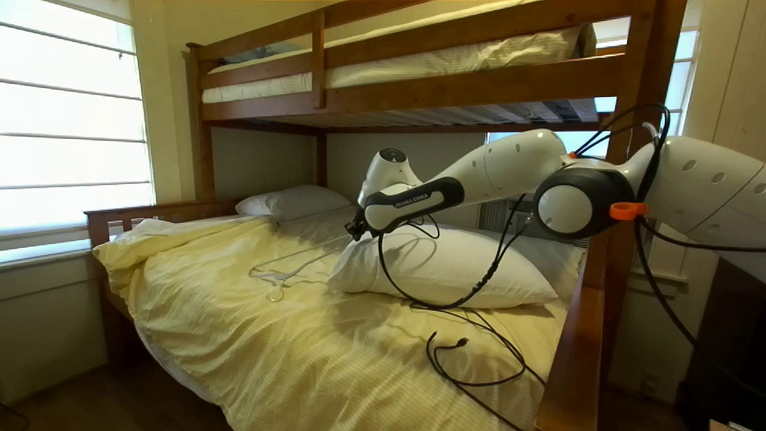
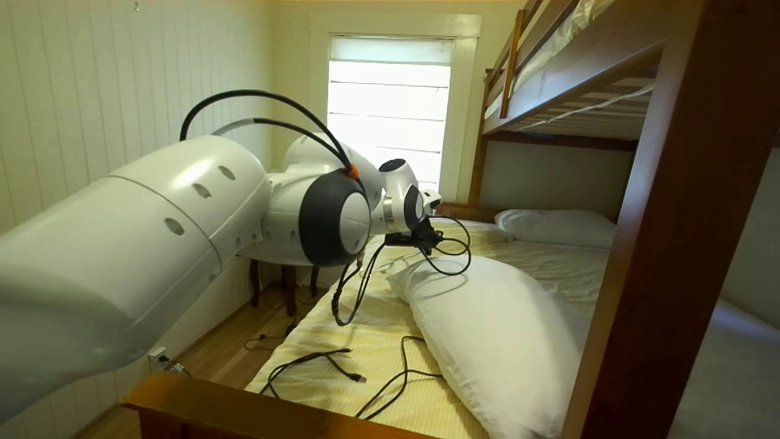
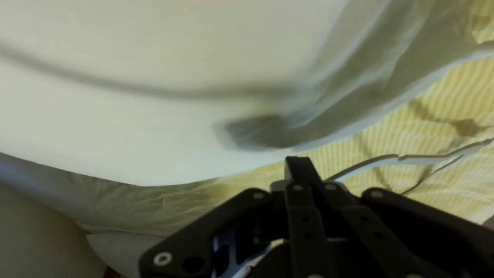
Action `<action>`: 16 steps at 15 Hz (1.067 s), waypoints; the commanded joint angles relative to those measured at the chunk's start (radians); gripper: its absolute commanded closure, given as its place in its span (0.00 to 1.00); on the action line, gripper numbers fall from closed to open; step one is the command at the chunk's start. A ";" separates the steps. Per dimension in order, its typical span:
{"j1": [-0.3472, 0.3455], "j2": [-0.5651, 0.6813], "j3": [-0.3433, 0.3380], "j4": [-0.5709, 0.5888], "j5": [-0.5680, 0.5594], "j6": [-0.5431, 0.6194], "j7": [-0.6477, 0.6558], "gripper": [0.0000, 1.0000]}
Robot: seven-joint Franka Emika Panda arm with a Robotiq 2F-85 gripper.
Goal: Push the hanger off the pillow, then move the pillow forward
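Bed (image 1: 215, 335) below, hanger (image 3: 420, 159) in hand (image 3: 312, 178).

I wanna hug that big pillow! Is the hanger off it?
Looks off: the wrist view shows the clothes hanger over striped bedding, beside the pillow, one end hidden.

Window (image 1: 72, 117) blown out | soft shadows on pillow (image 3: 166, 119) | wrist view slightly soft

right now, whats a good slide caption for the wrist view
Tool apparently gripping the hanger beside the white pillow, yellow striped bedding below.
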 commanded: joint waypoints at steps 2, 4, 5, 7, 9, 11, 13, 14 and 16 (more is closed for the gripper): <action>-0.035 0.100 0.015 0.158 0.056 0.086 -0.001 1.00; -0.040 0.125 -0.001 0.198 0.059 0.105 0.008 1.00; -0.038 0.134 -0.025 0.214 0.048 0.108 0.022 1.00; -0.039 0.141 -0.084 0.233 0.027 0.098 0.068 1.00; -0.039 0.128 -0.130 0.222 0.013 0.088 0.099 1.00; -0.037 0.081 -0.103 0.167 0.030 0.040 0.030 1.00; -0.022 0.028 -0.046 0.101 0.041 -0.038 -0.069 1.00; -0.005 0.001 -0.038 0.073 0.032 -0.091 -0.095 1.00; 0.038 -0.041 -0.064 0.039 -0.003 -0.183 -0.111 1.00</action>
